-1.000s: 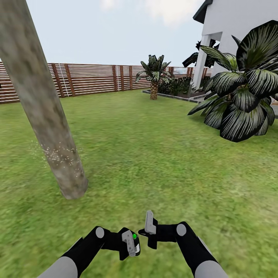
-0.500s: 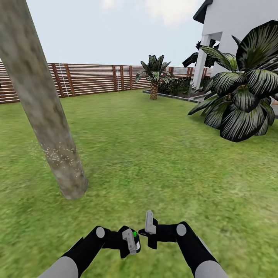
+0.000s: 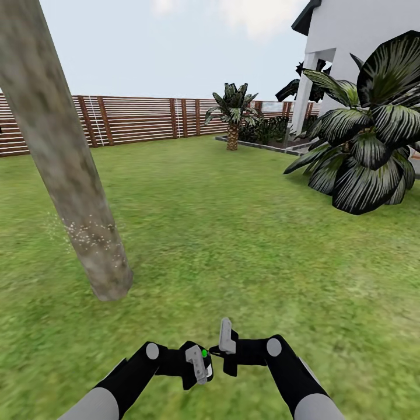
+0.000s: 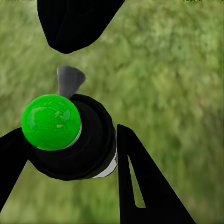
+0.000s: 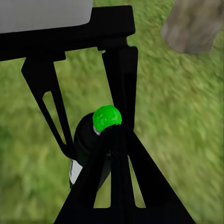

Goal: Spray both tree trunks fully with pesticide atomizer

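Observation:
The pesticide atomizer (image 4: 70, 140) is a small black bottle with a white label and a green top. My left gripper (image 4: 70, 135) is shut on it low in the head view, where the atomizer (image 3: 204, 354) stands upright. My right gripper (image 5: 114, 133) is shut, its fingertips meeting right at the atomizer's (image 5: 88, 140) green top; whether they touch it I cannot tell. In the head view the right gripper (image 3: 224, 344) sits just right of the left gripper (image 3: 197, 363). A thick mottled tree trunk (image 3: 64, 163) leans ahead on the left, with white specks near its base.
Grass lawn (image 3: 233, 233) stretches ahead to a brown slat fence (image 3: 134, 119). A broad-leaved dark plant (image 3: 367, 146) stands at the right by a white house (image 3: 361, 35). A short palm (image 3: 233, 114) stands just in front of a bed at the back.
My left gripper has shifted slightly up and toward the right gripper with the atomizer. The camera and the right arm have held still.

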Controlling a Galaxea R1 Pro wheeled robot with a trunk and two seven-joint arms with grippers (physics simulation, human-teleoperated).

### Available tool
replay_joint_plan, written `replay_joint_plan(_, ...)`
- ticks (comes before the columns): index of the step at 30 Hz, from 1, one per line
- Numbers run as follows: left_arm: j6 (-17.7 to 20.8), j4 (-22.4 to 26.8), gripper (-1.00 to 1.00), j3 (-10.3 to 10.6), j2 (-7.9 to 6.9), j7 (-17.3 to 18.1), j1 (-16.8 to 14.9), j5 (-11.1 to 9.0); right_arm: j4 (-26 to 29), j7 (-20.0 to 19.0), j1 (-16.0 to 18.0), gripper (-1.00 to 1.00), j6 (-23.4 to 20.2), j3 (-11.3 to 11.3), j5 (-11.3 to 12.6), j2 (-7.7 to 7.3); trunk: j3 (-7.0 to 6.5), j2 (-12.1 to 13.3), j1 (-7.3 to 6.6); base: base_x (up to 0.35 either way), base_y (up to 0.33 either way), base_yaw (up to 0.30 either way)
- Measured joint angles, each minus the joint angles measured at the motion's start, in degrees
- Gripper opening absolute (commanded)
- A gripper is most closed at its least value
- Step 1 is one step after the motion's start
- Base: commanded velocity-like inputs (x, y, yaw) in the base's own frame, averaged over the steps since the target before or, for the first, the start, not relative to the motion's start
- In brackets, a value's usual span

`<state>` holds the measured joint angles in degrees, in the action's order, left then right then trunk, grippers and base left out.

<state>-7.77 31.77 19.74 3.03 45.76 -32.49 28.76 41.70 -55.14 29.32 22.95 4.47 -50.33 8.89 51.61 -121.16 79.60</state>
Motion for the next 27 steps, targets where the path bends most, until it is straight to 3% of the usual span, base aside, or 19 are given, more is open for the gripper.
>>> replay_joint_plan(17,0.00,-0.24,-1.00,0.07,0.47,0.00,0.00,0.06,0.00,-0.01,0.00,-1.00,0.00,0.00,0.00,-0.02,0.00,0.00,0.00,0.000,0.000,0.000)
replay_joint_plan(21,0.00,-0.88,-1.00,-0.06,-0.14,0.00,0.00,0.17,0.00,-0.01,0.00,-1.00,0.00,0.00,0.00,-0.02,0.00,0.00,0.00,0.000,0.000,0.000)
replay_joint_plan(23,0.00,-0.99,-1.00,-0.14,-0.89,0.00,0.00,0.46,-0.02,-0.02,0.00,-1.00,0.00,0.00,0.00,-0.02,0.00,0.00,0.00,0.000,0.000,0.000)
replay_joint_plan(25,0.02,-1.07,-1.00,-0.16,-2.66,-0.02,0.00,0.63,-0.03,-0.03,0.00,-1.00,0.00,0.00,0.00,-0.02,0.00,0.00,0.00,0.000,0.000,0.000)
replay_joint_plan(27,0.08,-3.39,-1.00,-0.26,-6.54,0.03,0.07,0.82,-0.07,-0.02,0.00,-1.00,0.00,-0.02,0.00,-0.02,0.01,0.00,0.00,0.000,0.000,0.000)
